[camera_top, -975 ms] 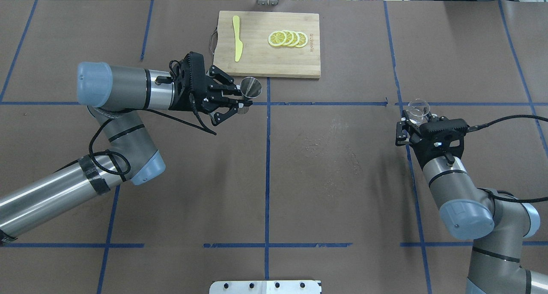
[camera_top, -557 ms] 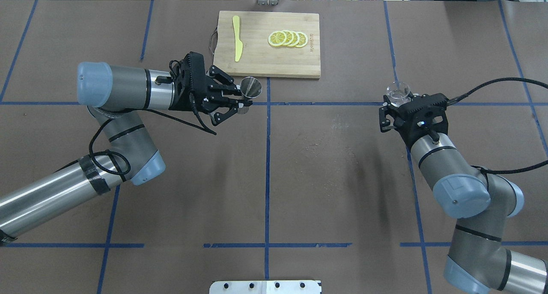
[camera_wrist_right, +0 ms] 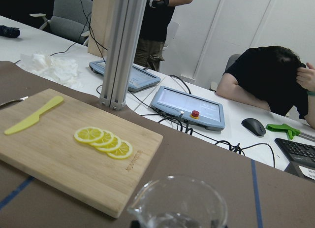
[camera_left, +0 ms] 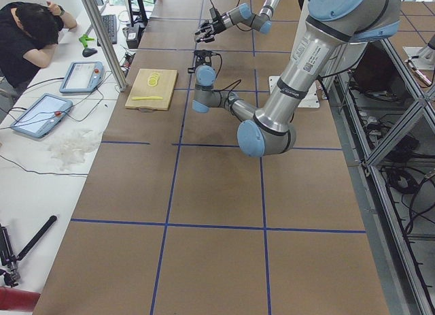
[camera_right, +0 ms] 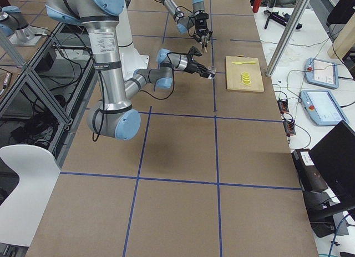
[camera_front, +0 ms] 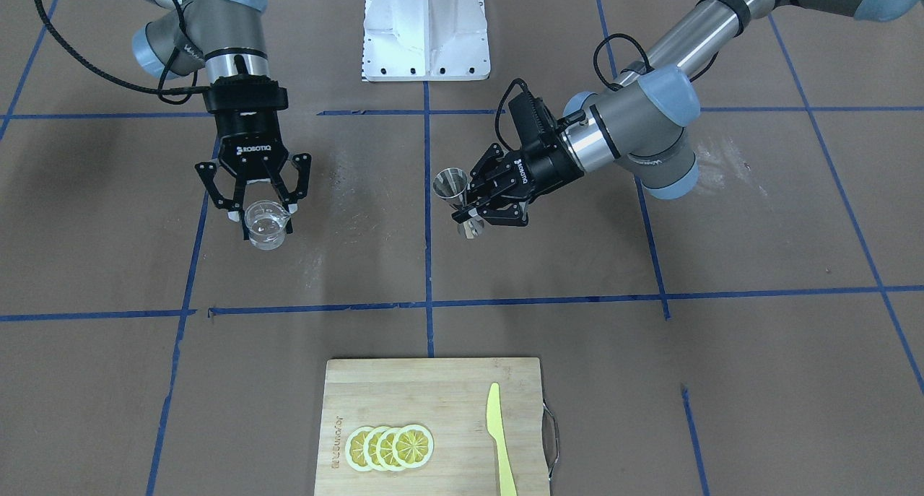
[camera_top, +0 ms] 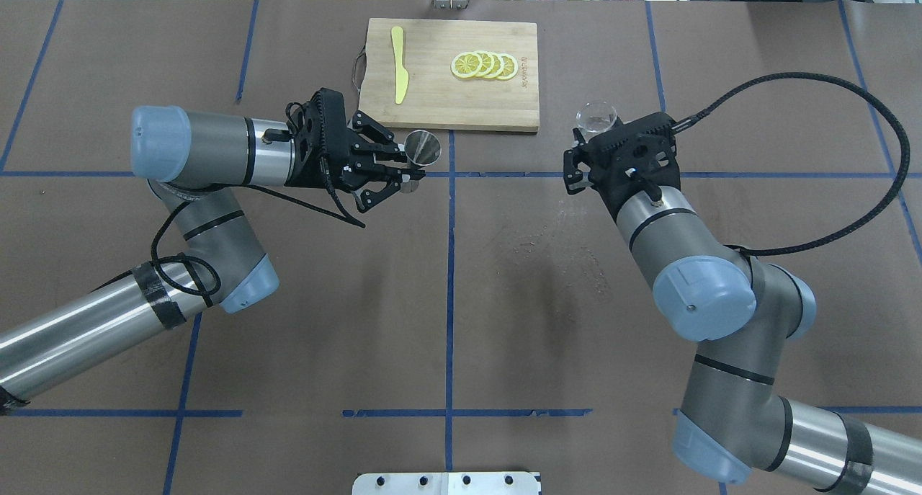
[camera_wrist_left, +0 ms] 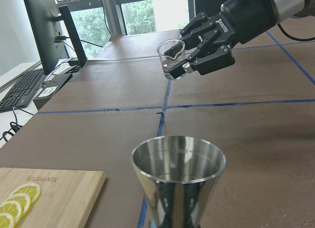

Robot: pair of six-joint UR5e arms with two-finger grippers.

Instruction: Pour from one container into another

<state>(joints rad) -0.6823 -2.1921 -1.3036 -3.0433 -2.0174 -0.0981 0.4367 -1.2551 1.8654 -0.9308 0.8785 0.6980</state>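
A steel jigger [camera_top: 421,149] [camera_front: 453,193] stands upright in the air, and my left gripper [camera_top: 403,165] [camera_front: 463,206] is shut on its waist; its open cup [camera_wrist_left: 178,170] fills the bottom of the left wrist view. A small clear glass beaker [camera_top: 596,116] [camera_front: 266,225] with a little clear liquid is held upright above the table, my right gripper [camera_front: 263,211] shut on it. The beaker [camera_wrist_left: 172,57] hangs well to the jigger's side, apart from it. Its rim [camera_wrist_right: 178,201] shows at the bottom of the right wrist view.
A bamboo cutting board [camera_top: 504,106] [camera_front: 447,380] at the table's far side carries lemon slices [camera_top: 484,65] and a yellow plastic knife [camera_top: 399,63]. Blue tape lines cross the brown table. Faint wet spots [camera_top: 558,246] mark the middle. A seated person [camera_wrist_right: 268,78] and tablets lie beyond the table.
My right arm has carried the beaker leftward and toward the cutting board, closer to the jigger. The left arm and jigger have stayed still.
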